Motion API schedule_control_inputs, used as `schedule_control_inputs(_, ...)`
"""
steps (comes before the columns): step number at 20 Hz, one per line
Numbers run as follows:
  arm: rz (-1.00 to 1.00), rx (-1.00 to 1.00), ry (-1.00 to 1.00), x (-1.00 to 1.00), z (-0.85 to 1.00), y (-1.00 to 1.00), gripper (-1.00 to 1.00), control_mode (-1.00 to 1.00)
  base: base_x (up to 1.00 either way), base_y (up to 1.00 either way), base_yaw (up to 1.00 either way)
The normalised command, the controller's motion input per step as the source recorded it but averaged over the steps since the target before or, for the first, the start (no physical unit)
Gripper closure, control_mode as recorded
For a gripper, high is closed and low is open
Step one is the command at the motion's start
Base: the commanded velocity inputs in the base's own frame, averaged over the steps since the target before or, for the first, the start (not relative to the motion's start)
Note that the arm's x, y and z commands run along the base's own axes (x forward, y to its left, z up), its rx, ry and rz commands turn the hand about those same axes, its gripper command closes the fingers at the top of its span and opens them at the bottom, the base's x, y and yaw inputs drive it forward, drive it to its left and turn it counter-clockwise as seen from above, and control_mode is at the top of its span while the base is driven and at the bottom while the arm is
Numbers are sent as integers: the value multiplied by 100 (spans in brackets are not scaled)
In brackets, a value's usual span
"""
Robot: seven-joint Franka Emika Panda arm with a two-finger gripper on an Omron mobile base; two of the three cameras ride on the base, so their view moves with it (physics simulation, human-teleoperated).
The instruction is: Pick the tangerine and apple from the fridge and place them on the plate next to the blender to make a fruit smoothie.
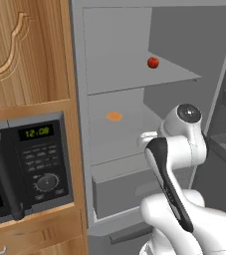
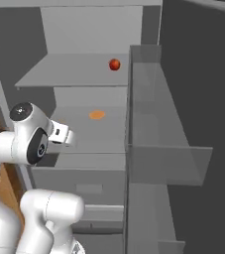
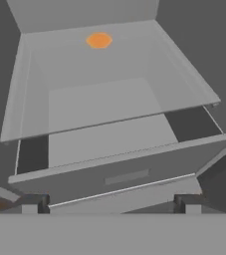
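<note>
We saw the apple [image 1: 153, 63] sitting on the upper shelf [image 1: 134, 79] of the open fridge [image 1: 79, 124], toward the back right. It was round, so it had no long axis; its slightly darker top faced up. One shelf down, a flat orange patch [image 1: 114, 116] lay on the middle shelf [image 1: 117, 142], seemingly set into the surface; we could not tell whether it was the tangerine. Below that shelf the grey drawer [image 3: 119, 169] stood pulled out.

The gripper [image 3: 109, 203] hung in front of the drawer's front edge, looking down and in. In the hand view its two dark fingertips [image 3: 35, 201] stood far apart, one at each side, with nothing between them: released and empty. The apple was well apart from it, up on the higher shelf; the orange patch lay ahead of the fingers.

Left of the fridge, a black microwave [image 1: 20, 169] sat in a wooden cabinet [image 1: 25, 55].
</note>
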Motion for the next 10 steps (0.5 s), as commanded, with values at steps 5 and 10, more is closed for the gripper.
schedule_control_inputs(5,0,0,0,3,5,-6,-100,-100,33,-27,4)
schedule_control_inputs(10,-2,0,-22,-2,90,-23,-100,-100,0,0,0)
